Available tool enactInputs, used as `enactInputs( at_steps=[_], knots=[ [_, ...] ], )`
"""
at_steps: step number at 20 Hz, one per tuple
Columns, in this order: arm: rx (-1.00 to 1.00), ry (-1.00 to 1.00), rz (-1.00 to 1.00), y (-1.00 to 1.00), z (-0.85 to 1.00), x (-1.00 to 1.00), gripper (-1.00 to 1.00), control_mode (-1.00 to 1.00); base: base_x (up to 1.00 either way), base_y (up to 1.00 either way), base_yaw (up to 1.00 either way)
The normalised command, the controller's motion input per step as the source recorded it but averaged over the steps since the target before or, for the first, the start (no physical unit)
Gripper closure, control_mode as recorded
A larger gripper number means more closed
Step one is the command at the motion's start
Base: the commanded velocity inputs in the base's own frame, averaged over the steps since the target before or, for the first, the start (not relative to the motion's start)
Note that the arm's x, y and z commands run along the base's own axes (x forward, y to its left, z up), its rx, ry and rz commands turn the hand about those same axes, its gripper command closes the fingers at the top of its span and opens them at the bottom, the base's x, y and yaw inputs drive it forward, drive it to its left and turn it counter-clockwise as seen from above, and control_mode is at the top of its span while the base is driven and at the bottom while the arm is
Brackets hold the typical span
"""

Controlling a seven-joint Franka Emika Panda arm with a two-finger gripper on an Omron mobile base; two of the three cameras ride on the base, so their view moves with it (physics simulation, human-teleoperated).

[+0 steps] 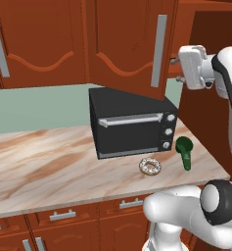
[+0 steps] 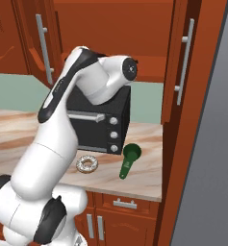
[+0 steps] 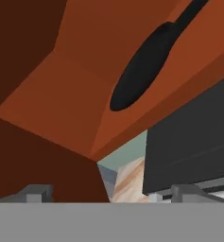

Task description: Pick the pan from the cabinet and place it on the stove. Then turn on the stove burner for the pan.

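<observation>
The end effector [image 3: 104,191] stands released, fingertips [image 3: 35,193] wide apart and grasping nothing. On the marble surface [image 1: 49,166], a doughnut [image 1: 150,166] and green scoop [image 1: 185,149] lie before the toaster oven [image 1: 132,125]. Beyond, the pan [image 3: 144,66] rests inside the open cabinet [image 3: 75,80].

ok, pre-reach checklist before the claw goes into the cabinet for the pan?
1. Cabinet door open: ok.
2. Pan visible inside the cabinet, handle pointing out of the top right of the hand view: ok.
3. Claw open and empty: ok.
4. Path to the pan unobstructed in the hand view: ok.
5. Toaster oven directly below the cabinet; clearance while lifting the pan out: cannot tell.
6. Stove free to receive the pan: cannot tell.
</observation>
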Motion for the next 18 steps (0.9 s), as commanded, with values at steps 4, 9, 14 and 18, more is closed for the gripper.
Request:
enactInputs(
  at_steps=[4, 9, 14, 18],
  knots=[
    [0.06, 0.14, 0.02, 0.40, -0.04, 0.03, -1.00, -1.00, 0.00, 0.00, 0.00],
    [0.04, 0.14, 0.00, 0.55, -0.04, 0.02, -1.00, -1.00, 0.00, 0.00, 0.00],
    [0.00, 0.08, 0.01, 0.63, 0.00, -0.32, -1.00, -1.00, 0.00, 0.00, 0.00],
    [0.00, 0.00, 0.04, 0.63, -0.01, -0.86, -1.00, -1.00, 0.00, 0.00, 0.00]
  ],
)
